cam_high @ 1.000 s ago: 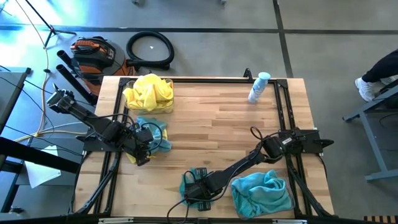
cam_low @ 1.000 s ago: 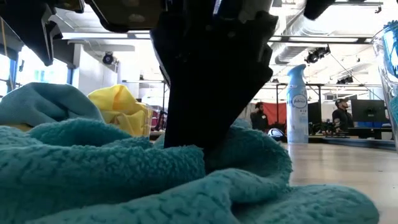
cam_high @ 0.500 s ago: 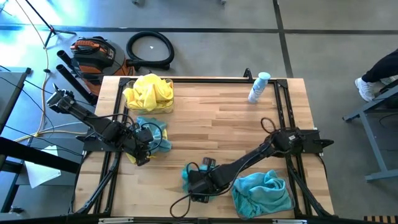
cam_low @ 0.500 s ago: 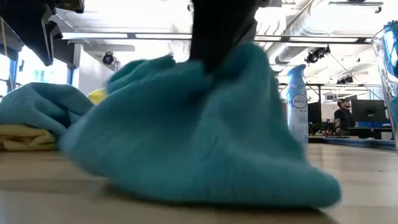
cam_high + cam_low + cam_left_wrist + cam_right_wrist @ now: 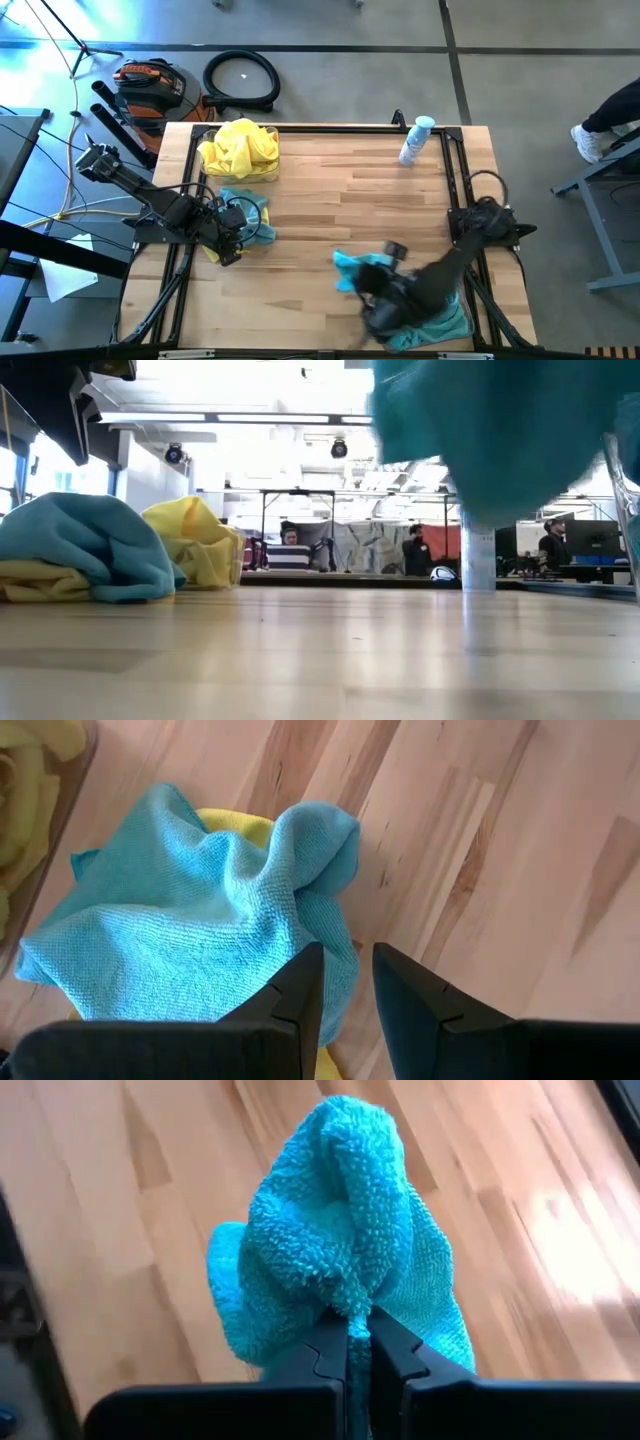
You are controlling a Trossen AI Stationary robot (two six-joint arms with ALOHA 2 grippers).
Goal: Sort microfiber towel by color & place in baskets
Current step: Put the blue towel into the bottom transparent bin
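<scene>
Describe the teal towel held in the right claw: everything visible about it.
The teal towel is a fuzzy, looped-pile cloth, bunched into a crumpled lump. The right claw is shut on a pinched fold of it, so it hangs off the table with its loose edges drooping. From above it sits at the table's near edge, right of centre, beside the basket that already holds teal cloth. In the low view it hangs in the air, clear of the wood. Nothing but the claw touches it.

Overhead, table-level and two close wrist cameras.
</scene>
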